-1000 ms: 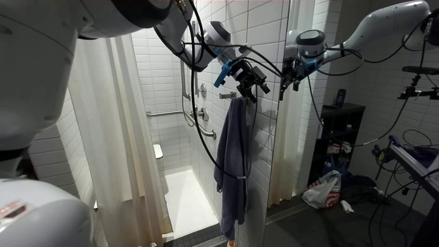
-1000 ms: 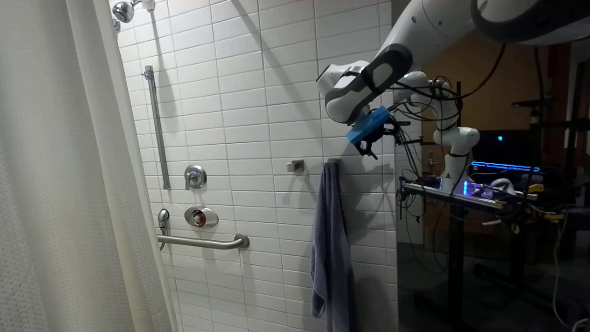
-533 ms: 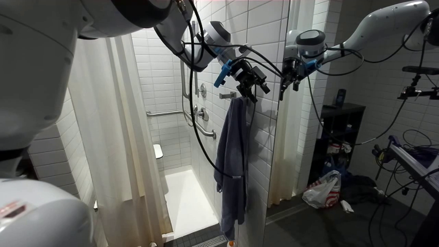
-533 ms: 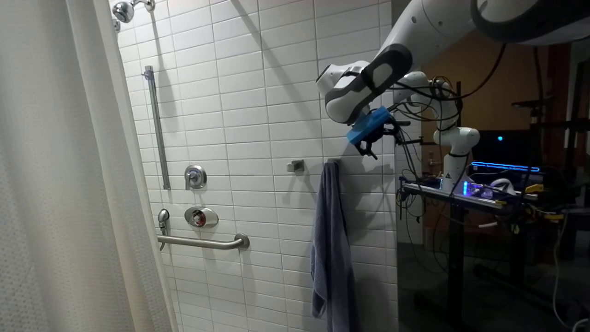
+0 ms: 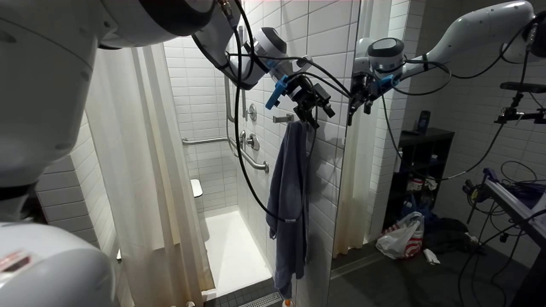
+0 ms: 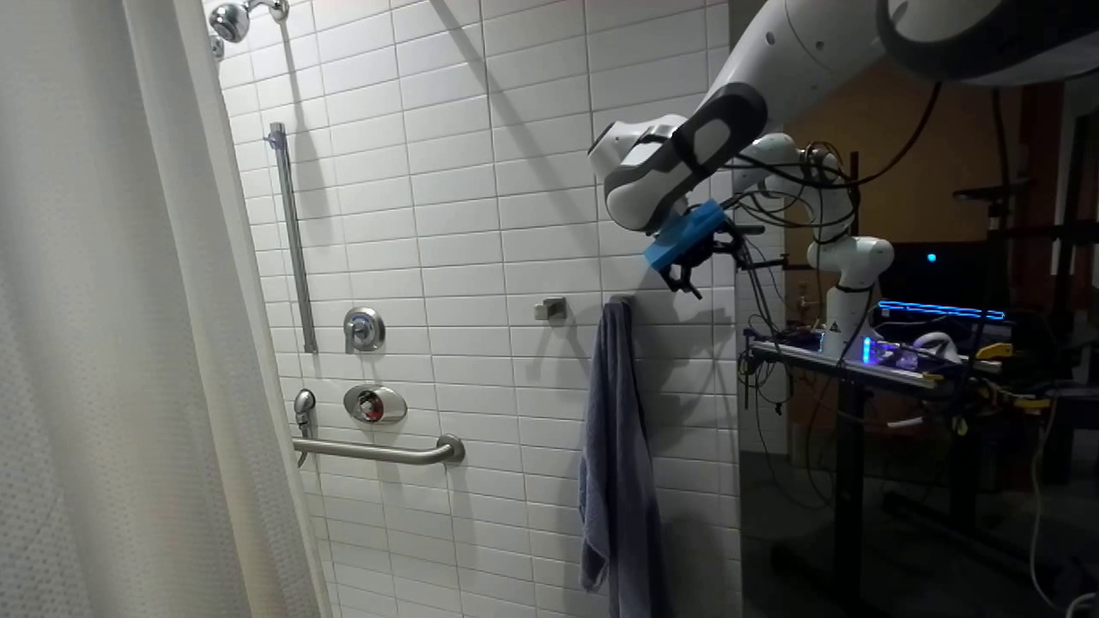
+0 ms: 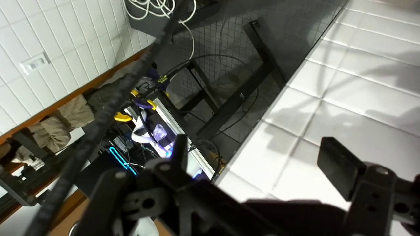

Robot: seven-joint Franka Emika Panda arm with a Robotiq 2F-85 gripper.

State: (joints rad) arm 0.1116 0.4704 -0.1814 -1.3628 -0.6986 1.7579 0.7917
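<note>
My gripper (image 5: pixel 323 118), black with a blue mount, is open and empty beside the white tiled wall. In the wrist view its two fingers (image 7: pixel 254 147) stand wide apart with only wall tiles and background between them. A blue-grey towel (image 5: pixel 286 204) hangs on the wall just below the gripper; it also shows in an exterior view (image 6: pixel 614 463). The towel's top is nearest to the fingers, and I cannot tell that they touch it. A square metal hook (image 5: pixel 281 119) with nothing on it sits beside the towel, also in an exterior view (image 6: pixel 551 309). The towel is out of the wrist view.
A mirror (image 5: pixel 384 170) adjoins the tiled wall and reflects the arm. A pale shower curtain (image 5: pixel 140 170) hangs in front of the shower. Grab bars (image 6: pixel 386 451) and shower controls (image 6: pixel 365 330) are on the wall. A black cable (image 5: pixel 251 187) loops down from the arm before the towel.
The gripper has moved only very slightly, a touch lower. The hanging cable loop has swung a little to the left in an exterior view. The towel has stayed in place.
</note>
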